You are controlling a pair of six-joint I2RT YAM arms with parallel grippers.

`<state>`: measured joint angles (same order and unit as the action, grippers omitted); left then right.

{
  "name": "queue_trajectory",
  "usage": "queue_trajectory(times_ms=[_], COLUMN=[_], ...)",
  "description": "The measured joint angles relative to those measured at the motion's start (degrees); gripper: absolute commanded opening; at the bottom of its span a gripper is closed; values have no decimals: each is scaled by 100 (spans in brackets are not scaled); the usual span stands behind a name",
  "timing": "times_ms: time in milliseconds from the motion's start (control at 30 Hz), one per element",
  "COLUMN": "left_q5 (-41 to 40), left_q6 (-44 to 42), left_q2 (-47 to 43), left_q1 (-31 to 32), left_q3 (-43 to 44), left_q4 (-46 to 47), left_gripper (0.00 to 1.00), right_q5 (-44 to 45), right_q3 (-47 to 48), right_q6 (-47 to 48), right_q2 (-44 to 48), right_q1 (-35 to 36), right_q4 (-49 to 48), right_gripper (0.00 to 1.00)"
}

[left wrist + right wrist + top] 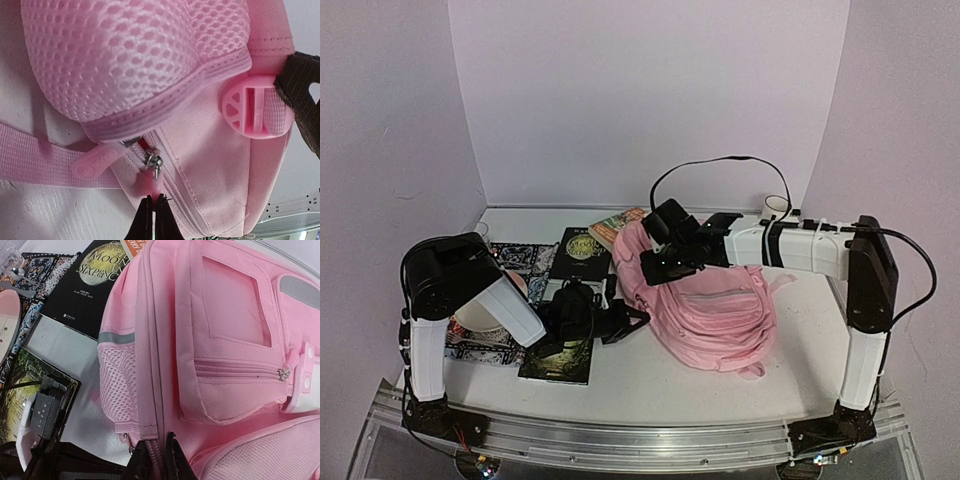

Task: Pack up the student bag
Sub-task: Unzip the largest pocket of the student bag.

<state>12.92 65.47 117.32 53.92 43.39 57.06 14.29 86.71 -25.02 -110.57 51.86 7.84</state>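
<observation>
Student bag [720, 310] lies on its side on the table [650, 385], right of centre, its top end toward the left arm. The left fingers [151, 221] are pinched narrow on the pink zip pull [149, 182] at the bag's top corner, beside the mesh side pocket [135, 55]. The right fingers [156, 460] are closed on a seam of the student bag near that same corner, apparently to brace it.

The likeliest failure, as I judge it: the pull is a thin soft tab held only at its tip, so a tug off the line of the zip could slide it out of the grip. If the brace gives, the whole bag would drag across the table instead of the zip running. The loose pink strap [40, 160] lies just beside the slider and could snag.

As for contents — the main compartment looks zipped, so nothing inside shows, and the front pocket [235, 340] is zipped shut too. Whether the mesh pocket holds anything I cannot tell. The things to pack lie outside: a black book [92, 277], a dark green book [560, 360] (partly under the left arm) and a third book [617, 225] by the bag's far end.
</observation>
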Motion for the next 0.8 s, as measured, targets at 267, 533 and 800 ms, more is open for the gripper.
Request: queue_trajectory(times_ms=[267,533,800], left_q5=[-24,-48,-67], left_q6=[-175,-749,-1266], left_q2=[0,-144,-223], left_q1=[401,1082,1245], left_q3=[12,10,20], left_q4=[12,-13,-72], left_gripper=[0,0,0], right_q5=[79,138,103], right_q3=[286,631,999], right_q6=[117,313,461], right_q2=[-179,-445,-732], right_q1=[-5,-78,-129], right_q4=[161,211,187], right_gripper=[0,0,0])
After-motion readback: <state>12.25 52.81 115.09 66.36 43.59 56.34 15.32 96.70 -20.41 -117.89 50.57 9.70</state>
